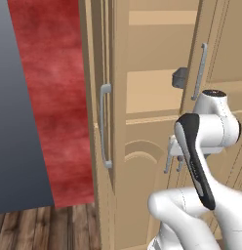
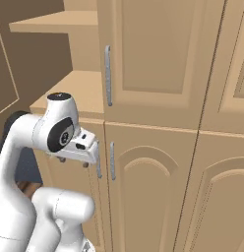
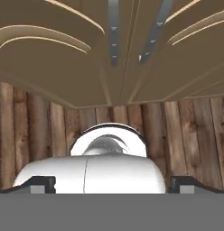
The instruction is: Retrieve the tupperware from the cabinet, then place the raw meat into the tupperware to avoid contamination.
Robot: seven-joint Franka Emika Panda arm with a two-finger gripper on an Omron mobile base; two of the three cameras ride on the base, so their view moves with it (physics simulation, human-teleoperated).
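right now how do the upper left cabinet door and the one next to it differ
The upper left door is swung open, edge-on, baring tan shelves; the upper right door sits shut and flush. Both are light tan wood with slim silver bar handles.

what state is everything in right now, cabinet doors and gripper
cabinet: one upper door swung open, tan shelves exposed
shut upper door: closed
lower doors: closed
small dark object: sitting on the shelf
gripper: open, holding nothing, pointing down
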